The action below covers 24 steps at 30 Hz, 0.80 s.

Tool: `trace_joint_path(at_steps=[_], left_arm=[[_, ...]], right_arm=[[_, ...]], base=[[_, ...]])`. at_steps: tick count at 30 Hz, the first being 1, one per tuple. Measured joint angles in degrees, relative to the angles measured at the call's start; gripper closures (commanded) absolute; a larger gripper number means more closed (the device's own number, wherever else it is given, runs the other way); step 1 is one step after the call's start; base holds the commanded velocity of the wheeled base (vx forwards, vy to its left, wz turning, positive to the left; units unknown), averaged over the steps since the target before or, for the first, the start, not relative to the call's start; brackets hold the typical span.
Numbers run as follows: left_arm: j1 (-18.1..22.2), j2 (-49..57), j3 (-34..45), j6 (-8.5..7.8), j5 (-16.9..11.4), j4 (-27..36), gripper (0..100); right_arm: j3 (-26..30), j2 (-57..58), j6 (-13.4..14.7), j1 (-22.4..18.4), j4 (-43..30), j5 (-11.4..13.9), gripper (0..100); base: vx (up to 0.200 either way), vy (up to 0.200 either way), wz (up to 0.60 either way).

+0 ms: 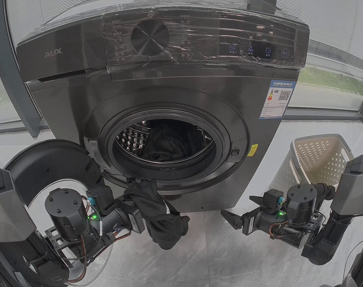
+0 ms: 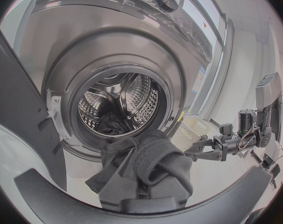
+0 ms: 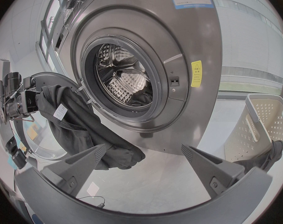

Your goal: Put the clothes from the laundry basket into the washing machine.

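Grippers first: we have the left gripper (image 1: 139, 217) clamped on a black garment (image 1: 162, 218), with the cloth bunched over its fingers and the rest hanging below and ahead of it, off the floor. A white tag (image 3: 60, 111) shows on the fabric close to the grip. The washing machine (image 1: 161, 88) stands straight ahead of this gripper, its drum opening (image 1: 165, 144) just above and beyond the held cloth. The top edge of the garment sits near the lower lip of the opening. Another dark garment (image 1: 171, 142) already lies inside the drum. The open door (image 1: 46, 164) is beside the left arm, on its outer side. We see the right gripper (image 1: 239, 210) spread wide with nothing between its fingers, low in front of the machine's right lower corner. The laundry basket (image 1: 321, 156) stands behind and outboard of it, beside the machine.
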<state>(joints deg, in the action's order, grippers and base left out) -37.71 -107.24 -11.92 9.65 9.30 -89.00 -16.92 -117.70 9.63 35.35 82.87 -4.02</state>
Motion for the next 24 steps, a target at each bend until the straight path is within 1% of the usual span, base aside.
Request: trace_joint_path(at_steps=[7,10,13,16,20,24], left_arm=[[-0.24,-1.46,-0.11,-0.79,0.09,0.02,100],[-0.29,-2.18,-0.21,-2.05,0.74,0.05,100],[-0.39,-2.79,-1.13,-2.51,1.43,0.02,100],[-0.96,-3.47,-2.51,-2.63,1.91,0.02,100],[-2.84,-4.17,-3.86,-2.6,2.05,0.02,100],[-6.34,-4.64,-5.71,-2.38,2.19,0.05,100]], right_arm=[[0.04,-0.1,0.05,0.12,0.01,-0.02,0],[0.02,-0.11,0.05,0.37,0.15,0.0,0],[-0.02,-0.16,0.09,0.74,0.26,-0.02,0],[-0.05,-0.13,0.24,1.06,0.33,-0.02,0],[0.0,0.01,0.29,1.46,0.34,-0.1,0],[0.22,0.15,0.46,2.05,0.48,-0.11,0]], base=[[0.0,0.0,0.0],[0.2,0.0,0.0],[0.2,0.0,0.0],[0.0,0.0,0.0],[0.0,0.0,0.0],[0.0,0.0,0.0]])
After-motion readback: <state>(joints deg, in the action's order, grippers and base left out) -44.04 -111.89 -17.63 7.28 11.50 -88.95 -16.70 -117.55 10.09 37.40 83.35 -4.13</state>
